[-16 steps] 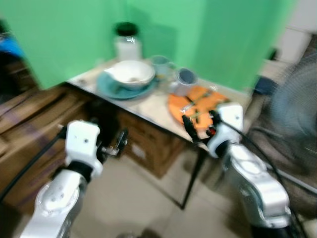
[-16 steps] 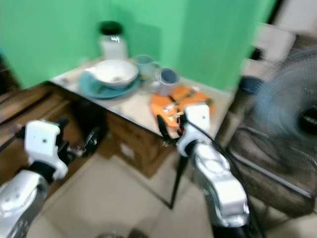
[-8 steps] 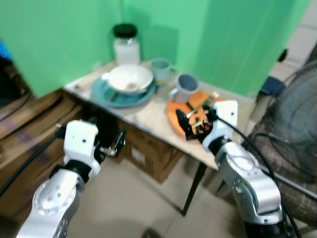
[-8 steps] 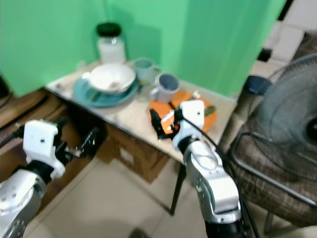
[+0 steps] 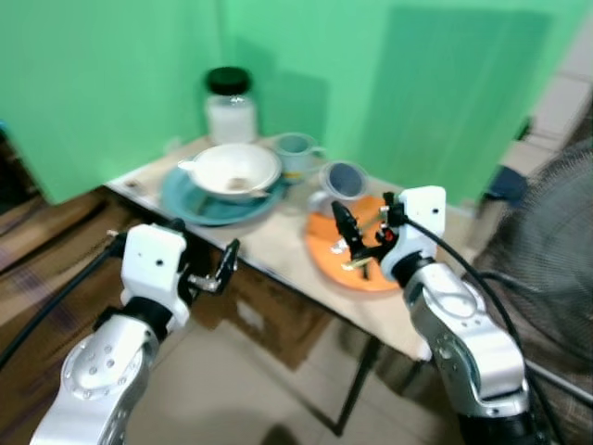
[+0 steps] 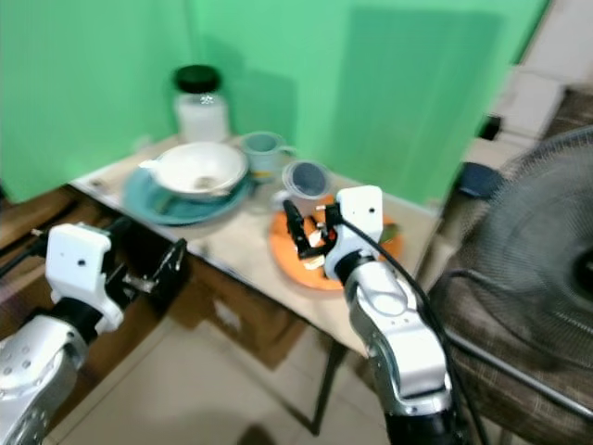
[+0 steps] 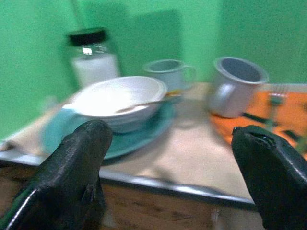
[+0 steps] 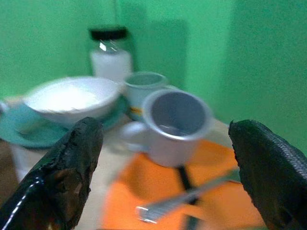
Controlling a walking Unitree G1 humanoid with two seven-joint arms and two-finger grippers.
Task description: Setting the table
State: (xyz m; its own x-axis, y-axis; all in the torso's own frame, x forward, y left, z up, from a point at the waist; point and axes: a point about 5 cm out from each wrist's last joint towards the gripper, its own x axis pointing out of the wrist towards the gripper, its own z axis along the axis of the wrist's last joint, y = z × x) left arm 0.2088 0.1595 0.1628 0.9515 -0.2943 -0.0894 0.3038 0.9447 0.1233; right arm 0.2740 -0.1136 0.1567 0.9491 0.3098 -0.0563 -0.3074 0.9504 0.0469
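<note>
Orange plate (image 5: 345,255) with a fork (image 8: 189,197) sits on the tabletop (image 5: 278,222) beside mugs and a bowl (image 5: 232,170). Both tools, right tool (image 5: 357,243) and left tool (image 5: 208,269), are spread, holding nothing; setting looks barely begun.

Green backdrop (image 5: 389,83) behind counter, folded into corner, flat even colour. Counter (image 5: 278,243) pale, dark-edged, on thin black leg (image 5: 354,394). Cardboard box (image 5: 264,315) beneath counter. Brown cardboard boxes (image 5: 46,250) low, on far side of left claw (image 5: 225,261). Floor (image 5: 241,399) beige tile, matte. Standing fan (image 5: 556,222) with wire grille beyond right claw (image 5: 349,243), brown woven chair (image 6: 519,352) below it. White wall section (image 6: 565,37) past backdrop edge. Light diffuse; picture slightly blurred.
</note>
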